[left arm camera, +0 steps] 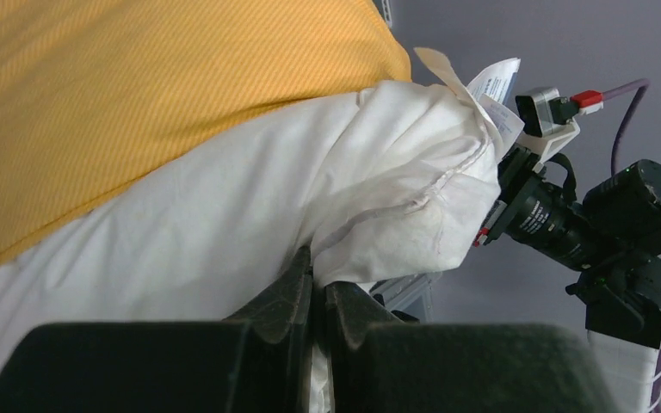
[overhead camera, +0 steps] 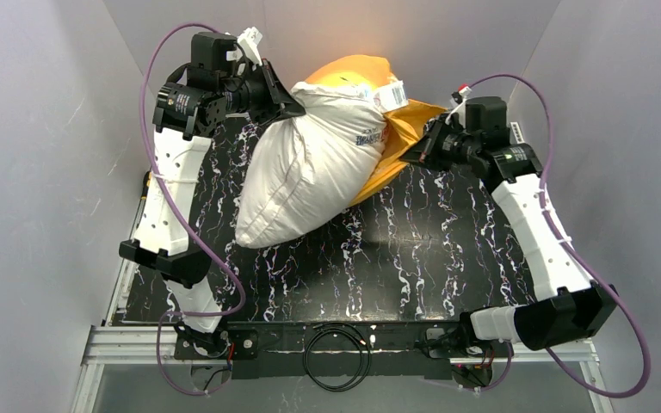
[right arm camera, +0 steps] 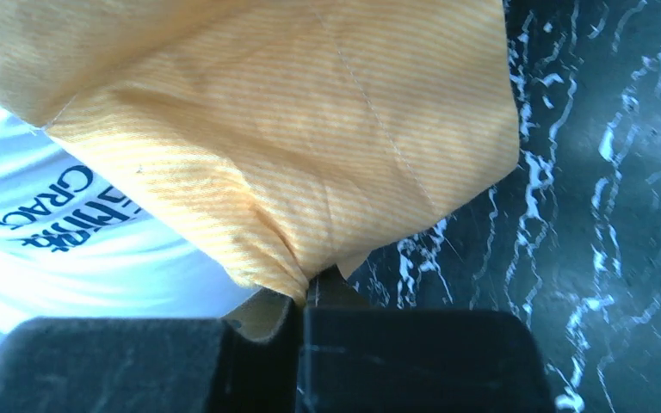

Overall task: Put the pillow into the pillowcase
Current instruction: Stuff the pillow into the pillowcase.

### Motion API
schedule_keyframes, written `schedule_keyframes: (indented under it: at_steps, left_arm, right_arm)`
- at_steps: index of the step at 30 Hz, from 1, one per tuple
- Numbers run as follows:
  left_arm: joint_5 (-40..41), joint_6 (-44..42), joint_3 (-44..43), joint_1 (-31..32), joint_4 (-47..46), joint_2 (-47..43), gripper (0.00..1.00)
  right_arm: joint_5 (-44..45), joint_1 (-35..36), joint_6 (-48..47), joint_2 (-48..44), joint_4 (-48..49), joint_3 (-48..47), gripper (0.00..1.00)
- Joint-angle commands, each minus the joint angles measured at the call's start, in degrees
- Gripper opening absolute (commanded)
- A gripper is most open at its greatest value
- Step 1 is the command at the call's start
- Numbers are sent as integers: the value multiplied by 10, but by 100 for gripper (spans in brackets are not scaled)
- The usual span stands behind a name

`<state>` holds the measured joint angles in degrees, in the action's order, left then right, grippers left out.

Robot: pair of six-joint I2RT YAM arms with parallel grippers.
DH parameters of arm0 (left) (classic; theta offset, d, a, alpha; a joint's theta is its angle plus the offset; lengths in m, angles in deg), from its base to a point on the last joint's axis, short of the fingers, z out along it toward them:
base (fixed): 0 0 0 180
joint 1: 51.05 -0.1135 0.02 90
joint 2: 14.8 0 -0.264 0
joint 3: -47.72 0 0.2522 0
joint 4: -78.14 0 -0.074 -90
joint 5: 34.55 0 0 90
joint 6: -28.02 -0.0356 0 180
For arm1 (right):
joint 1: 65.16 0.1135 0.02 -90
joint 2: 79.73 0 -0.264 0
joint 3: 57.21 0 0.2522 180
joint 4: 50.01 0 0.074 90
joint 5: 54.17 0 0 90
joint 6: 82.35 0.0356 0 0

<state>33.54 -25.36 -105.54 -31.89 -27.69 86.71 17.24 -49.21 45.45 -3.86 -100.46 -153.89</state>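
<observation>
Now my right gripper (right arm camera: 307, 288) pinches the pillowcase (right arm camera: 310, 129) hem; the pillow (overhead camera: 310, 172), clamped in my left gripper (left arm camera: 318, 297), lies leftward.

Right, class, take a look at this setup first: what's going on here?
Two robot arms are handling a plump off-white fabric pillow and a bright orange fabric pillowcase above a black marbled table. The left hand is shut on a fold of the pillow near its far corner. The right hand pinches the pillowcase's edge. Most of the pillow lies outside the case, so the job looks far from done.
</observation>
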Motion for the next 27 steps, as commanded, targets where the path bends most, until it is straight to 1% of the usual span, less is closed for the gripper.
schedule_keyframes:
  at_steps: [1, 4, 7, 9, 12, 14, 16, 19, 21, 22, 25, 27]
  left_arm:
    - [69, -25, -29, -29, 0, -23, 0]
    - [33, -5, -22, -29, -32, -18, 0]
    - [-23, 19, 19, -25, -99, -26, 0]
    - [-55, 31, 43, -15, -126, -29, 0]
    - [-99, 19, 54, 9, -128, -20, 14]
    - [-111, 11, 60, 22, -112, -18, 19]
    - [-107, 1, 74, 35, -97, -22, 19]
    - [-106, -6, 110, 54, -93, -33, 15]
    - [-120, -6, 118, 69, -93, -32, 16]
    - [-125, -7, 118, 78, -92, -32, 18]
    - [-144, -24, 106, 114, -84, -34, 26]
    - [-162, -34, 104, 150, -82, -41, 28]
  right_arm:
    - [48, -37, -91, -38, -220, -41, 1]
    - [102, -37, -128, -51, -285, -10, 1]
    - [136, -39, -138, -58, -322, 24, 1]
    - [127, -39, -136, -65, -324, 43, 1]
    - [85, -40, -131, -64, -327, 84, 1]
    - [57, -40, -122, -67, -321, 122, 1]
    - [39, -41, -112, -77, -313, 167, 1]
    - [18, -45, -105, -84, -312, 222, 1]
    - [12, -46, -97, -83, -298, 226, 1]
    - [3, -46, -94, -77, -293, 221, 1]
    - [-24, -45, -88, -49, -284, 176, 1]
    - [-46, -46, -66, -33, -261, 142, 1]
